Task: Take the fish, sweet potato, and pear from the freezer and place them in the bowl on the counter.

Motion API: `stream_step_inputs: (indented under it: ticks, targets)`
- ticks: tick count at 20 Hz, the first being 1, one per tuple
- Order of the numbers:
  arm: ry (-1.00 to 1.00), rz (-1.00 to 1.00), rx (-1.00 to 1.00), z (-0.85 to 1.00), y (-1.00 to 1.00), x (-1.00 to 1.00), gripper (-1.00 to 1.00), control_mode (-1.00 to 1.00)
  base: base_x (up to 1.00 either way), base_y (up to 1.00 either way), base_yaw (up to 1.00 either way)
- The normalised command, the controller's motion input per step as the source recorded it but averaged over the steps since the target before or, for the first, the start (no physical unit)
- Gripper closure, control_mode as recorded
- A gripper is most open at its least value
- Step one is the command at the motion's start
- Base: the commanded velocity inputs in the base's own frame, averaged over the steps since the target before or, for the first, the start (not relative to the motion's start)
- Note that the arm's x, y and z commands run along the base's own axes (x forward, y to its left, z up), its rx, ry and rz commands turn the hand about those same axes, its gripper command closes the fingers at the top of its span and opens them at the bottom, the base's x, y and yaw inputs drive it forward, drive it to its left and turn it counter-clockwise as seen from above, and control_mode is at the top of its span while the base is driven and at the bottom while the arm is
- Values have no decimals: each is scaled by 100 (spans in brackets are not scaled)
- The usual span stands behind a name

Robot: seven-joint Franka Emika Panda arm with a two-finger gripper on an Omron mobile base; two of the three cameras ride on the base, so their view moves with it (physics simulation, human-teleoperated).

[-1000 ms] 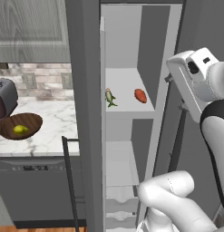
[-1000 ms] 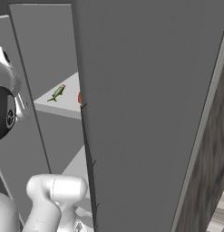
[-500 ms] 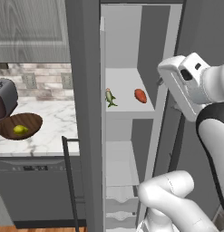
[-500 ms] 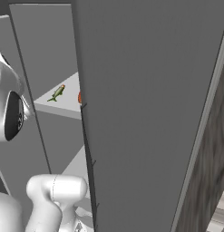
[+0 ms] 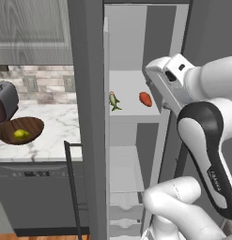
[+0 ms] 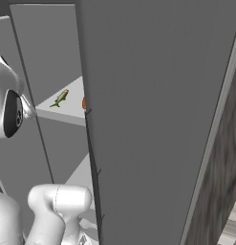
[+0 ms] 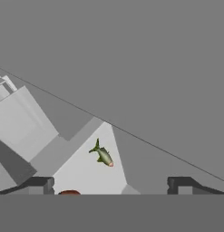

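The freezer (image 5: 87, 117) stands open, and its white shelf holds the grey-green fish (image 5: 114, 101) on the left and the orange-red sweet potato (image 5: 145, 99) on the right. The right base view shows the fish (image 6: 59, 98) and, half behind the door edge, the sweet potato (image 6: 84, 102). On the counter (image 5: 51, 140) the yellow-green pear (image 5: 21, 134) lies inside the brown bowl (image 5: 20, 130). My white wrist (image 5: 174, 77) hangs in front of the shelf's right side. My gripper (image 7: 110, 186) is open and holds nothing; the fish (image 7: 103, 155) lies ahead between the fingertips, the sweet potato (image 7: 69, 192) at the lower left.
The freezer's big grey door (image 6: 153, 119) stands open on the right, close beside the arm. A dark toaster (image 5: 2, 101) sits behind the bowl. A dark vertical bar handle (image 5: 72, 183) stands below the counter edge. White drawers (image 5: 124, 206) lie low in the freezer.
The hand has swung left, from the door side toward the shelf opening, nearer the sweet potato. Fish, sweet potato, pear and bowl have stayed put.
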Motion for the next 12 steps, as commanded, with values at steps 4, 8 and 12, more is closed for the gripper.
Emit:
stream_step_inputs:
  ticks: [4, 8, 12]
  targets:
    - [4, 0, -1, 0, 4, 19, -100, -100, 0, 0, 0]
    - [5, 0, 0, 0, 16, 2, -100, -100, 0, 0, 0]
    - [0, -17, 1, 0, 9, 0, -100, -100, 0, 0, 0]
